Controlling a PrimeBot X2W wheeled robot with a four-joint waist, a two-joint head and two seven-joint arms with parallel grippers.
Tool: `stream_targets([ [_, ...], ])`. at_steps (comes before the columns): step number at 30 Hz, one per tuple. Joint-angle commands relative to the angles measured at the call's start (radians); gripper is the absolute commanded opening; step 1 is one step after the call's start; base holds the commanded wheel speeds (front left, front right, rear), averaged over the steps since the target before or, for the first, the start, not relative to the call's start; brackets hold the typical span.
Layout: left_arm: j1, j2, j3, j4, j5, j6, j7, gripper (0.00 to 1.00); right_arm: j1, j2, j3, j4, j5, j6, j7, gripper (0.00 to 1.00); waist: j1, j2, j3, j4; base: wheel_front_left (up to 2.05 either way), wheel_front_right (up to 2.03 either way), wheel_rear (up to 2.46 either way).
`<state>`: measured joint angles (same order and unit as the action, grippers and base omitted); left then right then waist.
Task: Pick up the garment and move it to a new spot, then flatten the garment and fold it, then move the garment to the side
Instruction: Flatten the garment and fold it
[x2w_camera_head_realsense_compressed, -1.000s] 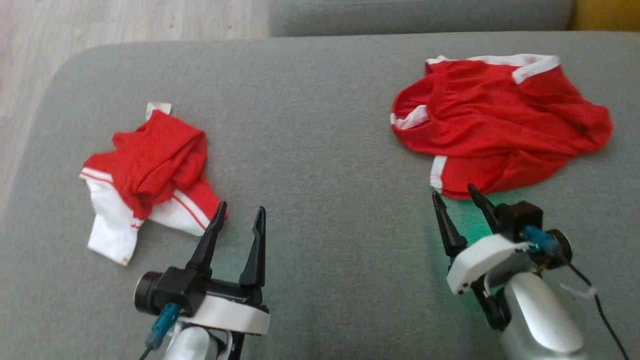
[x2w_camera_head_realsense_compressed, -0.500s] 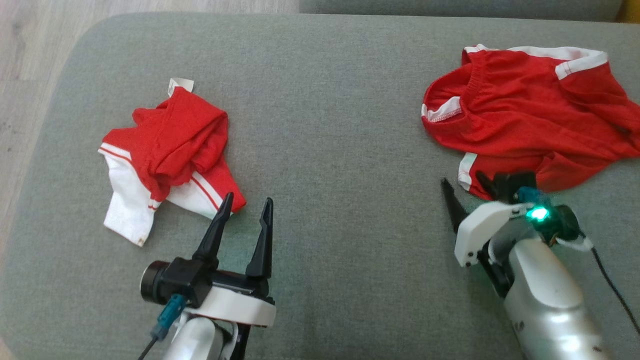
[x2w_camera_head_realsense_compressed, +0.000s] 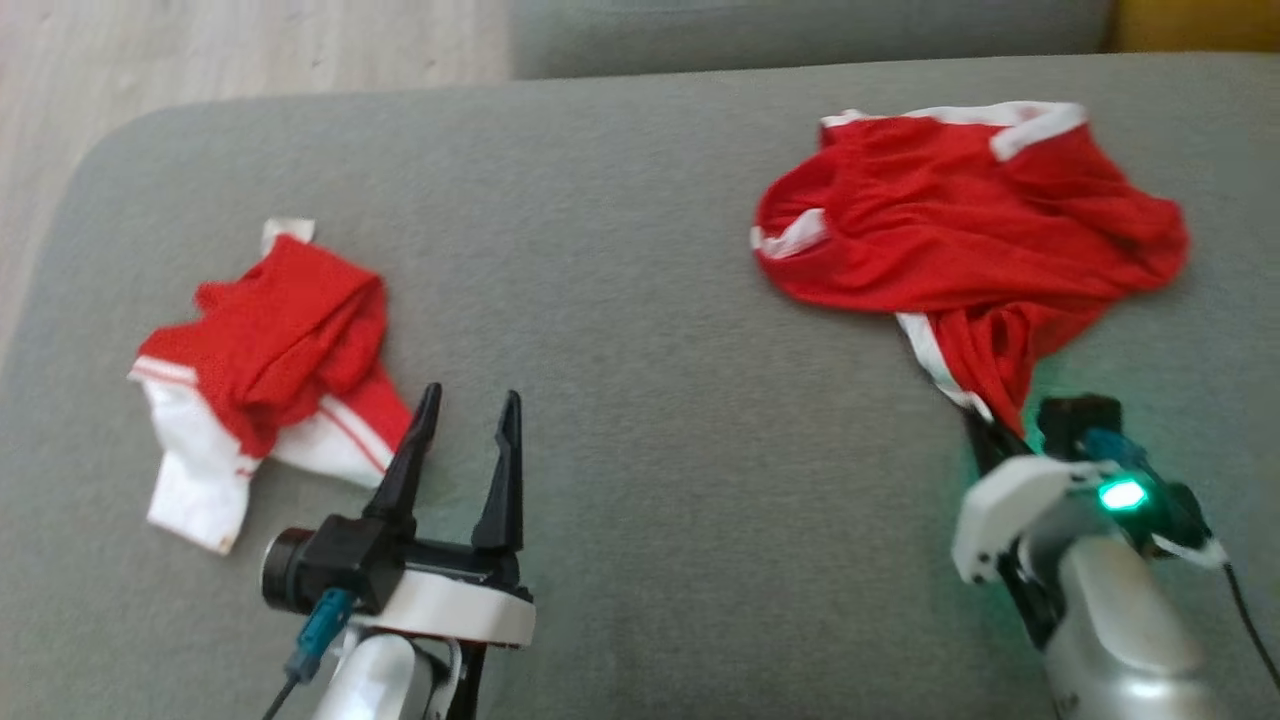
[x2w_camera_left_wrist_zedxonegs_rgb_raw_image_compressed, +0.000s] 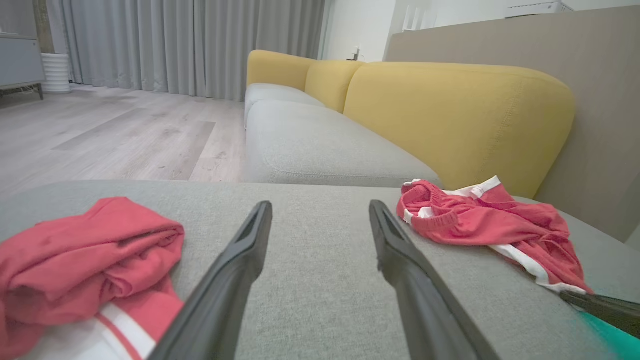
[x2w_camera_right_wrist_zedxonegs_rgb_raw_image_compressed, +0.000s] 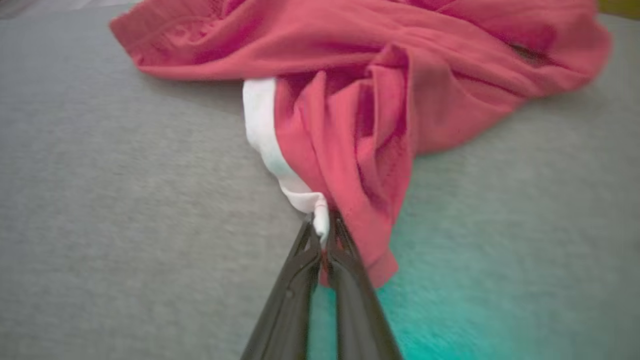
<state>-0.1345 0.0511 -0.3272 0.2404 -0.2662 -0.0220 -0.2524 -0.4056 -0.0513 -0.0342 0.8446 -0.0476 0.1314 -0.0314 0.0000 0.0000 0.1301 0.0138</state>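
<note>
Living rm: pale wood floor (x2w_camera_left_wrist_zedxonegs_rgb_raw_image_compressed: 100, 130), grey curtains (x2w_camera_left_wrist_zedxonegs_rgb_raw_image_compressed: 175, 45), a long sofa (x2w_camera_left_wrist_zedxonegs_rgb_raw_image_compressed: 310, 145) w/ yellow backrest (x2w_camera_left_wrist_zedxonegs_rgb_raw_image_compressed: 450, 110). Work surface = a wide grey seat cushion (x2w_camera_head_realsense_compressed: 640, 300).

On it, far right: the red shorts (x2w_camera_head_realsense_compressed: 960, 220), white-trimmed and crumpled, one leg stretched toward the near edge. Mid-left: a second garment (x2w_camera_head_realsense_compressed: 270, 350), red & white, bunched. Near, just right of it, the left gripper (x2w_camera_head_realsense_compressed: 470, 395), jaws wide, nothing between them. Near right, the right gripper (x2w_camera_head_realsense_compressed: 985, 430), jaws pinched tight on the shorts' white hem (x2w_camera_right_wrist_zedxonegs_rgb_raw_image_compressed: 265, 135).

Step, as I read it: the 2nd, the flattening. Grip is made, but most of the cloth lies on the cushion. Next prob. calls for a pull of the leg out toward the near right, then letting it go, w/ the shorts staying on the right. It's a thin pinch at a corner, so it could slip.

Views: right wrist cam shows the pinch itself, trim & a red fold between the fingers. Head cam blurs that but gives the layout of both garments. Left wrist cam adds the room, and the shorts side-on.
</note>
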Motion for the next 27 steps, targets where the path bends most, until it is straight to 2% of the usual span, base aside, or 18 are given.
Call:
stream_targets([
  [1,-0.009,-0.001,0.038,-0.038,-0.004,0.005,-0.009,1.0,0.029,0.001,-0.018,-0.056,-0.031,-0.001,0.013,0.0,0.0,0.0,-0.026,-0.047,0.0,0.0,0.0],
  [7,0.002,-0.001,0.04,-0.046,-0.006,0.007,-0.009,1.0,0.148,-0.001,-0.138,-0.227,-0.104,-0.001,0.089,0.0,0.0,0.0,-0.047,-0.091,0.0,0.0,0.0],
  [10,0.007,-0.001,0.037,-0.046,-0.01,0.01,-0.009,1.0,0.201,-0.001,-0.163,-0.319,-0.108,-0.001,0.13,0.0,0.0,0.0,-0.059,-0.1,0.0,0.0,0.0],
  [12,0.01,-0.001,0.032,-0.045,-0.011,0.01,-0.009,1.0,0.235,-0.001,-0.198,-0.375,-0.116,-0.001,0.164,0.0,0.0,0.0,-0.065,-0.099,0.0,0.0,0.0],
  [16,0.012,-0.001,0.028,-0.045,-0.011,0.007,-0.009,1.0,0.305,0.0,-0.333,-0.478,-0.18,-0.001,0.23,0.0,0.0,0.0,-0.076,-0.084,0.0,0.0,0.0],
  [19,0.017,-0.001,0.03,-0.042,-0.008,0.003,-0.009,1.0,0.328,0.001,-0.397,-0.535,-0.223,-0.001,0.243,0.0,0.0,0.0,-0.081,-0.074,0.0,0.0,0.0],
  [20,0.019,-0.001,0.03,-0.042,-0.007,0.003,-0.009,1.0,0.327,0.001,-0.402,-0.549,-0.23,-0.001,0.235,0.87,0.0,0.0,-0.081,-0.07,0.0,0.0,0.0],
  [21,0.019,-0.001,0.028,-0.042,-0.007,0.002,-0.009,1.0,0.324,0.001,-0.401,-0.558,-0.23,-0.001,0.23,1.0,0.0,0.0,-0.082,-0.067,0.0,0.0,0.0],
  [24,0.019,-0.001,0.027,-0.039,-0.006,0.001,-0.009,1.0,0.311,0.001,-0.378,-0.571,-0.214,-0.001,0.207,1.0,0.0,0.0,-0.084,-0.06,0.0,0.0,0.0],
  [27,0.016,-0.001,0.024,-0.037,-0.003,0.0,-0.009,1.0,0.286,0.001,-0.308,-0.587,-0.148,-0.001,0.145,1.0,0.0,0.0,-0.083,-0.05,0.0,0.0,0.0],
])
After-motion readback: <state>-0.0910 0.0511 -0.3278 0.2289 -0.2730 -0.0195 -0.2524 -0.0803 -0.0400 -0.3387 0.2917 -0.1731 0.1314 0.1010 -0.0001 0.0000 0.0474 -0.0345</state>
